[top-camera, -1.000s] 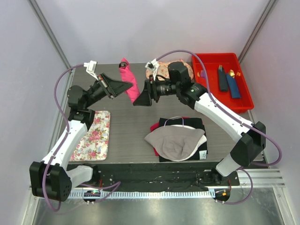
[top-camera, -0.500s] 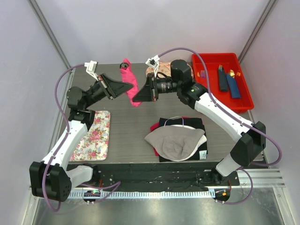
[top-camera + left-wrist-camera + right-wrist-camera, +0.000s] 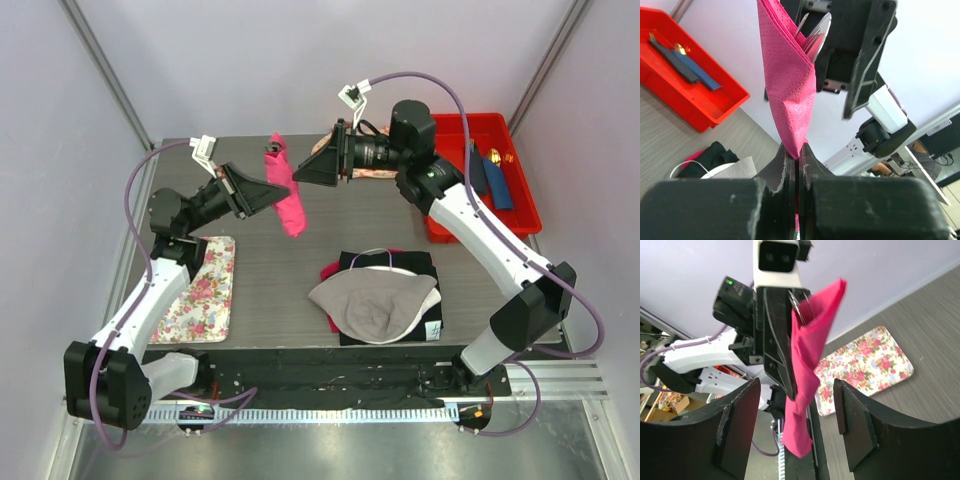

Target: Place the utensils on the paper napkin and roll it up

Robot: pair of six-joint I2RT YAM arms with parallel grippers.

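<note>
Left claw (image 3: 799, 150) pinches paper napkin (image 3: 790, 85) roll's middle, aloft; right claw (image 3: 796, 390) wide, empty, near upper edge.

Napkin (image 3: 287, 200) hung in left gripper (image 3: 275, 190) at 11 o'clock over table (image 3: 270, 280), utensils (image 3: 812, 35) tucked in its top. Right gripper (image 3: 300, 175) just right of it, apart. Tray (image 3: 520, 215) at 2, mat (image 3: 200, 290) at 8, clothes pile (image 3: 380, 300) at 5.

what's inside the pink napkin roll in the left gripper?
Two silver utensil ends poke out of the paper napkin at its open top. The rest is wrapped, so their types can't be told. The left gripper pinches it around the middle.
</note>
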